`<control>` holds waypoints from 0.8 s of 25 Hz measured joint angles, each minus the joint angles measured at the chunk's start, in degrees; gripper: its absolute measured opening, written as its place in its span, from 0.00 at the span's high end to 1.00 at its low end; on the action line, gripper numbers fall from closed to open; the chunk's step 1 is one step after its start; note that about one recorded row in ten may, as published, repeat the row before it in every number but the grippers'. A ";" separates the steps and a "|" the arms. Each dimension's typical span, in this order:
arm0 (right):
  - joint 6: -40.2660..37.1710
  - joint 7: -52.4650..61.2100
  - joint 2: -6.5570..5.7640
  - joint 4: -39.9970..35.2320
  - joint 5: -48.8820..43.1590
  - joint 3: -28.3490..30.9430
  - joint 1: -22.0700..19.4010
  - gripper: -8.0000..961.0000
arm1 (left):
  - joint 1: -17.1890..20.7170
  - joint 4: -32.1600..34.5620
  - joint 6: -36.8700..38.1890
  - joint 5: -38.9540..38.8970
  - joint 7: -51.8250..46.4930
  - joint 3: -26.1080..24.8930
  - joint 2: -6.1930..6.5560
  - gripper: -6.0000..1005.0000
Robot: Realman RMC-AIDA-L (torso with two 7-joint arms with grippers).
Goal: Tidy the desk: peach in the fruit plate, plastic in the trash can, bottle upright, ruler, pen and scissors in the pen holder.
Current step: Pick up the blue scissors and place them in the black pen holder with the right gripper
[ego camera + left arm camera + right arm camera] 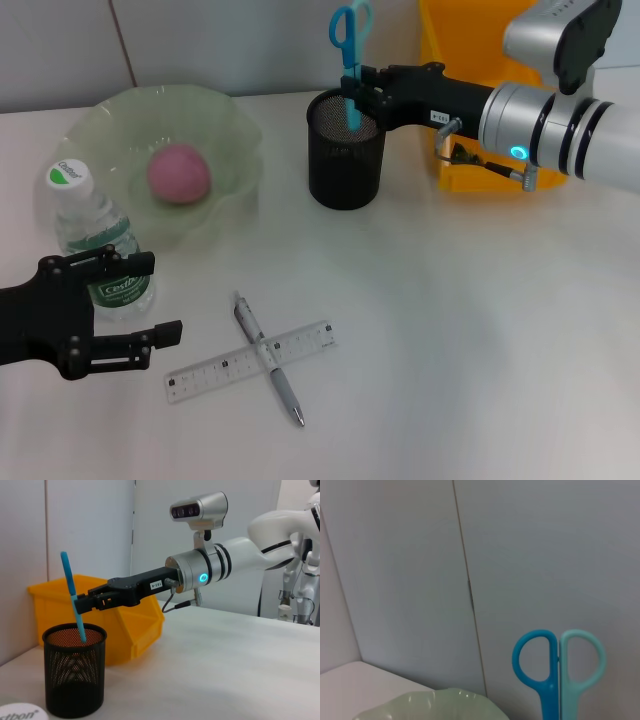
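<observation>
Right end effector (358,97) clamped on scissors (351,40), blades down inside pen holder (345,150) near bench's back edge, handles up. Trash can (460,60) just behind. Left end effector (150,300) open wide at bench's left edge, beside upright bottle (95,235). Peach (180,173) in fruit plate (120,115). Pen (268,358) lies across ruler (250,360) near front edge.

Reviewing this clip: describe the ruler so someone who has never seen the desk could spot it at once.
Start at the pale green fruit plate on the robot's left of the white desk, then come toward the near edge. The ruler lies flat there, beside the left gripper. It is a translucent whitish strip with black marks, and the pen lies across it, forming an X.
</observation>
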 joint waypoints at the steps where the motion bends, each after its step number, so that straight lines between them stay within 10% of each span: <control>1: 0.50 -0.34 0.04 0.17 0.04 0.03 0.35 0.75 | 0.05 0.00 0.01 0.00 0.00 -0.01 0.00 0.21; 20: 1.05 -2.09 0.17 2.16 0.10 0.39 2.28 0.68 | 0.12 0.00 0.21 0.00 0.00 -0.07 0.00 0.21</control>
